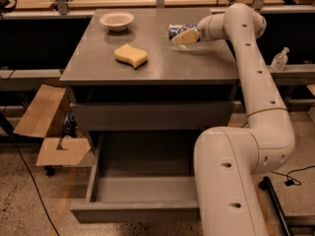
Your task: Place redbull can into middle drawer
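The redbull can, blue and silver, lies on its side on the back right of the grey cabinet top. My gripper is at the can's right end, reaching in from the right and touching or overlapping it. The middle drawer stands pulled out low at the front, with a bare grey floor and nothing in it. My arm's large lower link covers the drawer's right side.
A yellow sponge lies mid-left on the cabinet top and a white bowl sits at the back left. A closed drawer front is above the open drawer. Cardboard flaps lie on the floor at left. A clear bottle stands at right.
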Controlling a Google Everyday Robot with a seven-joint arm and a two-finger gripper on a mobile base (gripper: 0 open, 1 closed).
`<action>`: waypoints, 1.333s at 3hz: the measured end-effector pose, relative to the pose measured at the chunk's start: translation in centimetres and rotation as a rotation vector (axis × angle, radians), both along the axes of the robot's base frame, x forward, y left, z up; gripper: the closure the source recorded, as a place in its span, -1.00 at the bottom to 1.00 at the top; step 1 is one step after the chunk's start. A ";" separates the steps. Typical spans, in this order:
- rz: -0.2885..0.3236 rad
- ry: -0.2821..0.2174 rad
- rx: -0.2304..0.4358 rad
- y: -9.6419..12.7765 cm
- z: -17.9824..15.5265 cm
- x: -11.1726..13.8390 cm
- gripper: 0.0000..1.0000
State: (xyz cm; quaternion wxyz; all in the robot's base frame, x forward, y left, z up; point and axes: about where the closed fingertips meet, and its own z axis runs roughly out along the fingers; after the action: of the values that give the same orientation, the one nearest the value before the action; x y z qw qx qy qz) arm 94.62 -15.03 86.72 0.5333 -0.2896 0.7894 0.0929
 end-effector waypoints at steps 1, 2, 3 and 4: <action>-0.012 -0.003 0.011 -0.1 -0.8 0.5 -1.00; -0.018 -0.006 0.019 -0.1 -1.2 0.8 -0.65; -0.022 -0.014 0.024 -0.2 -1.2 1.0 -0.16; -0.026 -0.013 0.041 -0.2 -1.6 1.2 0.28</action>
State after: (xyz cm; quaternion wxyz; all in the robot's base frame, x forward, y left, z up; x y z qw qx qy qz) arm 95.82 -15.23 85.16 0.5454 -0.2689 0.7876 0.1002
